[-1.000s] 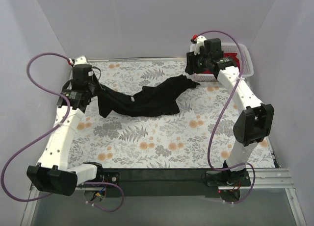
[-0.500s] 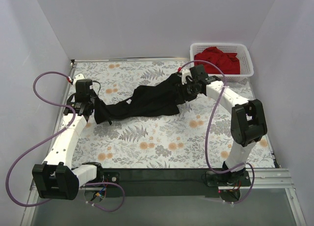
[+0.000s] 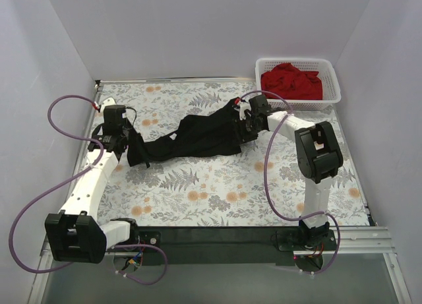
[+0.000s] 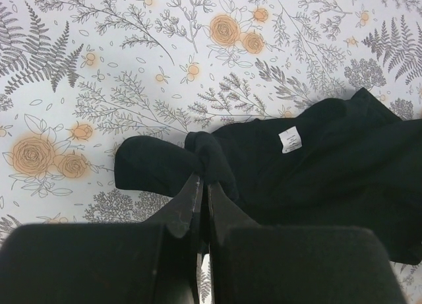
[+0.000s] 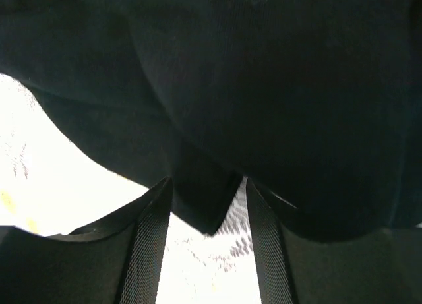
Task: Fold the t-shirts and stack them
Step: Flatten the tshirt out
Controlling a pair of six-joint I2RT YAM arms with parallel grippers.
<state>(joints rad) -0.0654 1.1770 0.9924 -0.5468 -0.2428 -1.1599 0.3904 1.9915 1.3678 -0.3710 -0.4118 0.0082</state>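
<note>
A black t-shirt (image 3: 198,136) lies stretched in a long crumpled band across the flowered table. My left gripper (image 3: 126,146) is shut on its left end; in the left wrist view the fingertips (image 4: 203,185) pinch a bunched fold, and the shirt (image 4: 316,165) spreads to the right with a white label (image 4: 290,140) showing. My right gripper (image 3: 244,126) sits low at the shirt's right end. There its jaws stand open (image 5: 206,212), and a corner of black cloth (image 5: 204,192) hangs between the fingers. A red t-shirt (image 3: 290,80) lies crumpled in the basket.
The white lattice basket (image 3: 330,63) stands at the back right corner, close behind the right arm. White walls close in the table on three sides. Purple cables loop out from both arms.
The right arm has come down from the basket to the right end of the black shirt. The left gripper has drawn its end slightly nearer, keeping hold.
</note>
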